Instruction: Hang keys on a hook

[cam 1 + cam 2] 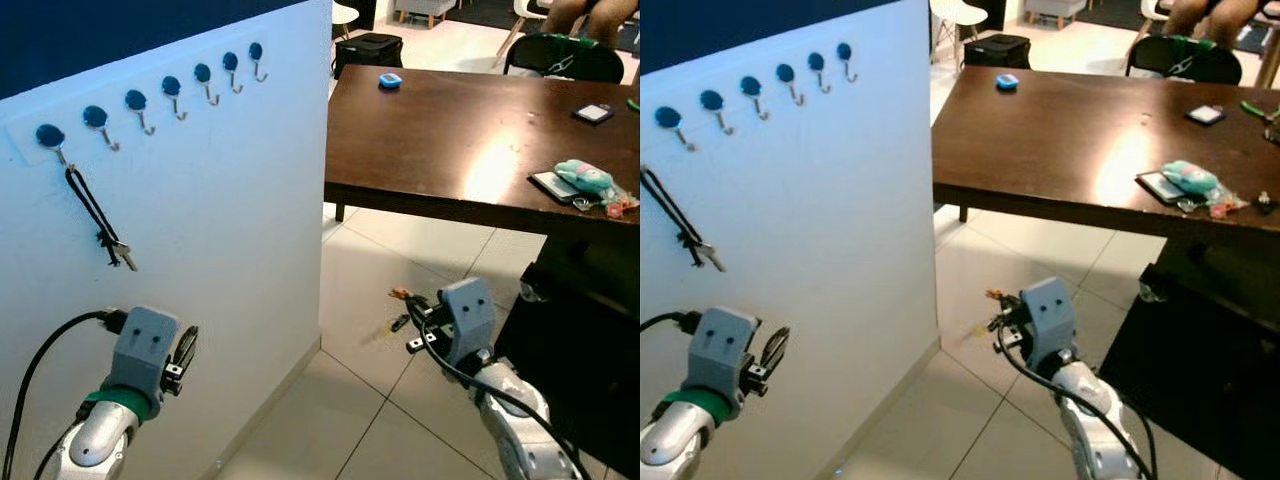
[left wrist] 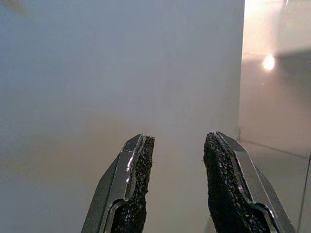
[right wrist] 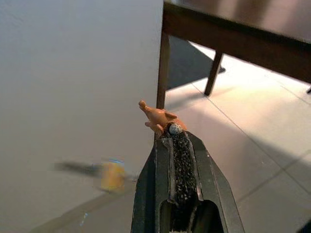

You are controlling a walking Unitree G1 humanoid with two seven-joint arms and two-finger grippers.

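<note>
The keys (image 1: 400,322), on an orange charm, dangle low over the floor, pinched in the right pincer (image 3: 171,133). It should rise to a free hook (image 1: 145,123) on the white panel (image 1: 220,230), ring open toward the tip. The left pincer (image 2: 176,160) hangs spread, idle

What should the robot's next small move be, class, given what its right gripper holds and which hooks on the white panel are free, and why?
Probably raise the right gripper up and leftward toward the free hooks. It is shut on a key set with an orange charm, held low above the floor tiles, well below the hook row. The first hook already carries keys on a black cord. The left gripper is open, holding nothing, facing the panel.
</note>
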